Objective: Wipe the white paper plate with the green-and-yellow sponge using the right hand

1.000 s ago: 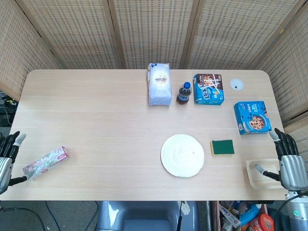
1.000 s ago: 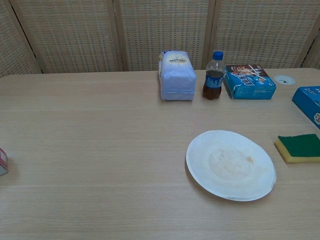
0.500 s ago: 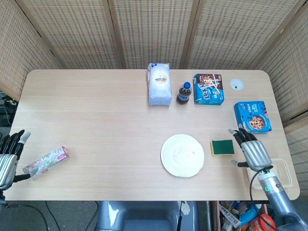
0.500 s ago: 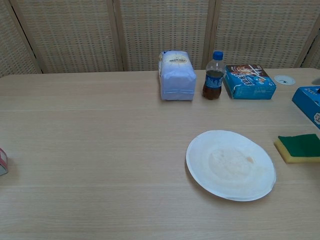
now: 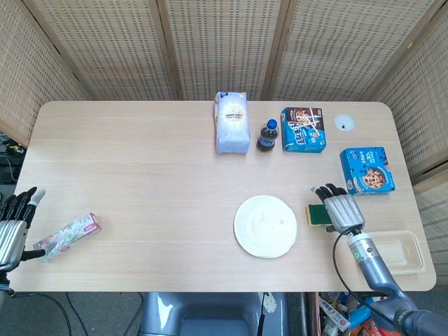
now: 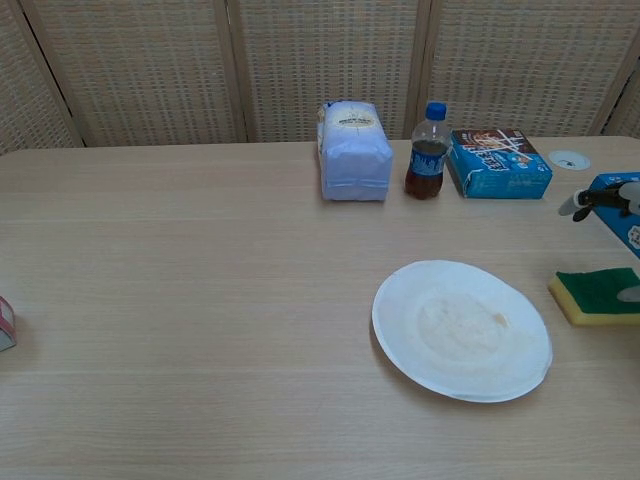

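Note:
The white paper plate (image 5: 265, 225) (image 6: 462, 330) lies on the table right of centre, with a faint stain in its middle. Just to its right is the green-and-yellow sponge (image 5: 317, 214) (image 6: 598, 296), green side up. My right hand (image 5: 338, 208) hovers over the sponge's right half with fingers spread and holds nothing. In the chest view only its fingertips (image 6: 598, 199) show at the right edge, above the sponge. At the table's left edge my left hand (image 5: 12, 227) is open and empty.
Along the back stand a white bag (image 5: 232, 122) (image 6: 355, 150), a cola bottle (image 5: 267, 135) (image 6: 427, 152) and a blue biscuit box (image 5: 303, 129) (image 6: 498, 162). A second blue box (image 5: 367, 170) lies behind my right hand. A clear tray (image 5: 395, 250) sits front right, a floral packet (image 5: 67, 236) front left.
My right hand has moved left from the table's right edge, past the clear tray, to above the sponge. The left hand has shifted only slightly. Plate and sponge have stayed in place.

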Available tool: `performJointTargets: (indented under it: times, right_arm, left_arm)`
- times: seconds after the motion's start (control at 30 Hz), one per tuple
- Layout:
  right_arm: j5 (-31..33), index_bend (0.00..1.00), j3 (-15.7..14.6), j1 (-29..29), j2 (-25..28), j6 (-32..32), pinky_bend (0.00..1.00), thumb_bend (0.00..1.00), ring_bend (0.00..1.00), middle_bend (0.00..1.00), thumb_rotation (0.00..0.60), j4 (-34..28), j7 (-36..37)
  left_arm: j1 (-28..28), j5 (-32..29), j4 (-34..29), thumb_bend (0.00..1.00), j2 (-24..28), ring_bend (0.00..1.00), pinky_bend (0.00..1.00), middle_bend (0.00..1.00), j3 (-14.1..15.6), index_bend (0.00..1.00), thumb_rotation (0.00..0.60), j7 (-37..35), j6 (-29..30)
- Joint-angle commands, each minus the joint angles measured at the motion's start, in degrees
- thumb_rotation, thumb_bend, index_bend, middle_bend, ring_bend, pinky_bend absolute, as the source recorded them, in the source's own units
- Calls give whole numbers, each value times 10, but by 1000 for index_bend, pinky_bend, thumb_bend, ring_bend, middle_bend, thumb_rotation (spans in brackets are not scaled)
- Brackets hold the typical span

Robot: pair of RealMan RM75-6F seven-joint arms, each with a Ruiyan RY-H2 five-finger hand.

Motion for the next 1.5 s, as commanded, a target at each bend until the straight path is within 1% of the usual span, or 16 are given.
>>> performJointTargets:
  times: [0.03,0.17,0.27,0.5,0.6,0.73,0.9,1.0,1.07,1.17,1.33,1.4,1.5]
  right_arm:
    - [5,157,-2,5,-18,-5,231,78,127,204,600,20,-22]
    - [28,158,-1,9,-29,-23,231,77,126,204,600,37,-44]
    - [44,176,-4,10,-29,-40,231,78,127,204,600,41,-61]
    - [55,200,-7,18,-47,-56,231,79,127,212,600,65,-70]
    - [58,226,-8,21,-59,-62,240,100,139,226,600,81,-72]
    - [57,262,-8,23,-74,-61,298,115,152,242,600,104,-70]
    - [62,301,-6,26,-88,-68,331,122,198,294,600,127,-65]
    - [60,346,-6,28,-94,-67,381,151,250,353,600,137,-61]
    - [59,389,-6,28,-97,-68,444,182,303,411,600,140,-57]
    - [51,442,-5,28,-101,-58,552,253,370,479,600,147,-46]
    - [12,453,-13,23,-95,-11,569,293,390,495,600,141,-31]
    - [-15,453,-18,23,-82,19,571,308,390,495,600,122,-38]
    - [-52,458,-21,28,-52,56,580,386,390,495,600,75,-64]
  left_arm:
    - [-2,-4,0,0,1,0,0,0,-1,0,600,-1,-5]
    - [-4,-5,-3,0,3,0,0,0,2,0,600,-3,-12]
    - [-5,-4,-4,0,3,0,0,0,3,0,600,-2,-13]
    - [-8,-6,-5,0,3,0,0,0,2,0,600,-1,-16]
    - [-9,-6,-5,0,3,0,0,0,2,0,600,-1,-17]
    - [-12,-7,-6,0,2,0,0,0,3,0,600,-2,-22]
    - [-15,-10,-6,0,5,0,0,0,2,0,600,-6,-28]
    - [-15,-10,-7,0,6,0,0,0,2,0,600,-8,-27]
    - [-16,-11,-7,0,6,0,0,0,2,0,600,-9,-28]
    - [-16,-11,-8,0,7,0,0,0,3,0,600,-10,-29]
    - [-17,-11,-8,0,8,0,0,0,3,0,600,-13,-29]
    - [-17,-12,-8,0,8,0,0,0,3,0,600,-14,-30]
    - [-18,-12,-8,0,8,0,0,0,4,0,600,-14,-33]
